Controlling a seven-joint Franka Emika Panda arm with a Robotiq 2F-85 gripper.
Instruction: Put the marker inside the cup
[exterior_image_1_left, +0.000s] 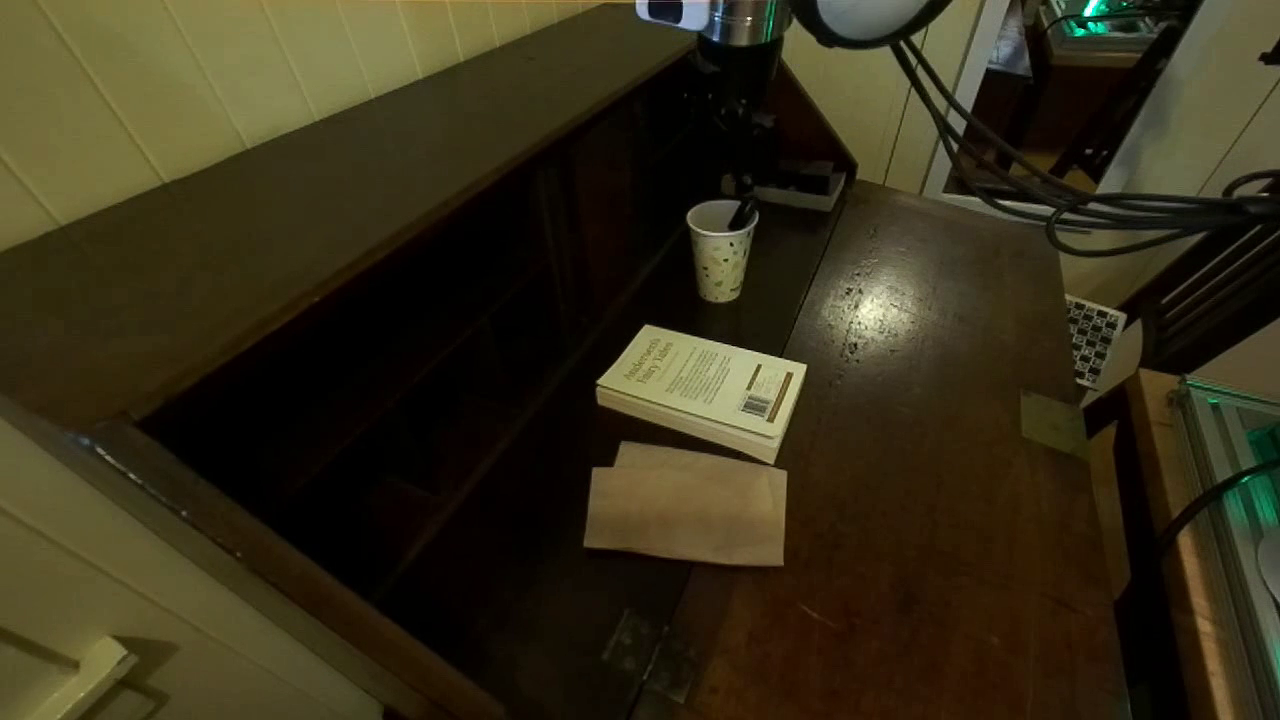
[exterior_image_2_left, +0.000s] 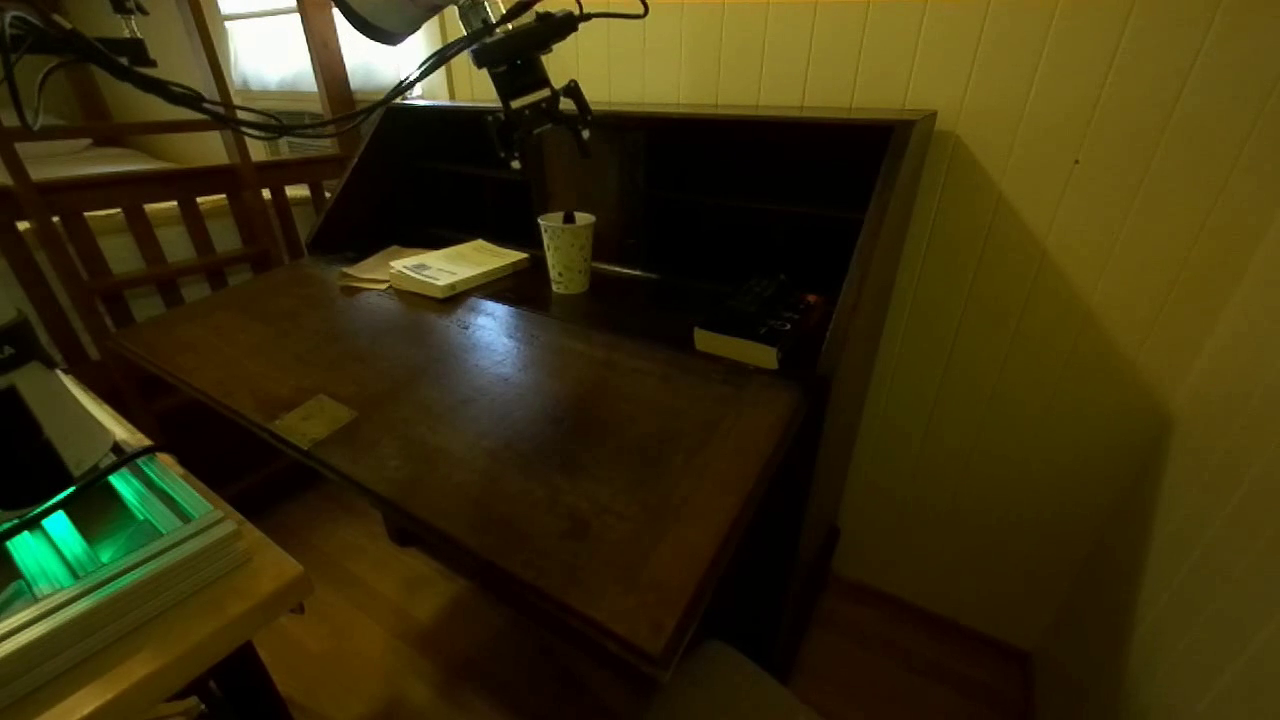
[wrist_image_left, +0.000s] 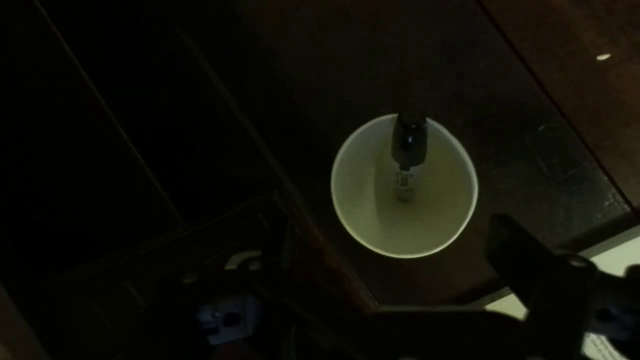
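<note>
The cup (exterior_image_1_left: 722, 265) is white paper with small coloured specks. It stands upright on the dark inner strip of the desk in both exterior views (exterior_image_2_left: 567, 258). The marker (wrist_image_left: 410, 140) has a dark cap and a pale printed barrel. It leans inside the cup, its cap at the rim (wrist_image_left: 352, 220) in the wrist view. The marker's cap also shows above the rim in both exterior views (exterior_image_1_left: 742, 214) (exterior_image_2_left: 569, 216). My gripper (exterior_image_2_left: 548, 152) is above the cup, apart from it, with its fingers spread and nothing between them. The wrist view shows a dark finger on each side.
A white book (exterior_image_1_left: 705, 390) lies beside the cup, with folded brown paper (exterior_image_1_left: 690, 510) beyond it. A thick dark book (exterior_image_2_left: 745, 340) lies at the desk's other end. Dark shelves (exterior_image_2_left: 760, 180) rise behind the cup. The desk top (exterior_image_2_left: 560, 430) extends in front.
</note>
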